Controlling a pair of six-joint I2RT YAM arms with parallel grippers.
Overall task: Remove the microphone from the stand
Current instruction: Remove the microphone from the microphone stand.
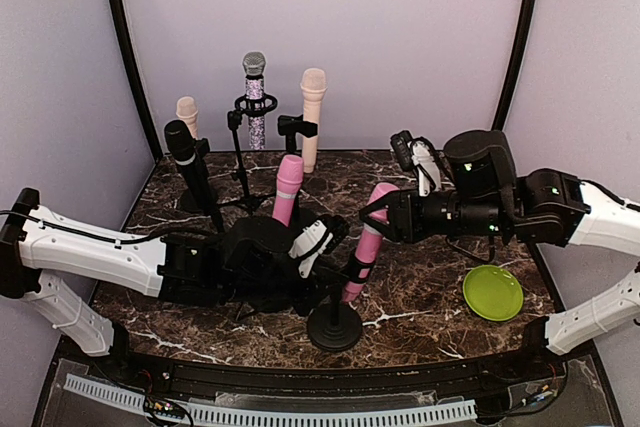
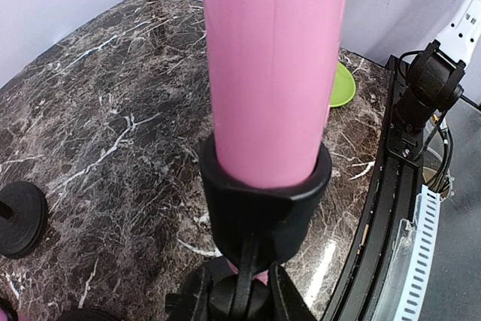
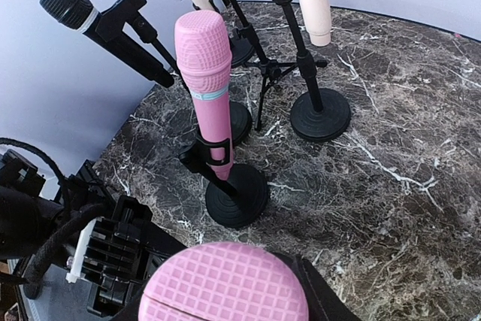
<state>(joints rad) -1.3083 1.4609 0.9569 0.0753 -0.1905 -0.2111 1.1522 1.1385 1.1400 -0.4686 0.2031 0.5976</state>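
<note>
A pink microphone (image 1: 367, 239) leans in the black clip of a round-based stand (image 1: 335, 328) at the table's front centre. My right gripper (image 1: 381, 211) comes in from the right and is shut on the microphone's head, which fills the bottom of the right wrist view as a gridded pink dome (image 3: 224, 285). My left gripper (image 1: 328, 250) is shut on the stand just under the clip. In the left wrist view the pink body (image 2: 270, 73) sits in the clip (image 2: 263, 204), and my left gripper (image 2: 242, 295) clamps the thin black post beneath it.
A second pink microphone (image 1: 288, 187) stands in its own stand just behind. Farther back are a black microphone (image 1: 186, 155), a glittery one (image 1: 255, 97) and two cream ones (image 1: 313, 112). A green plate (image 1: 492, 292) lies at the front right.
</note>
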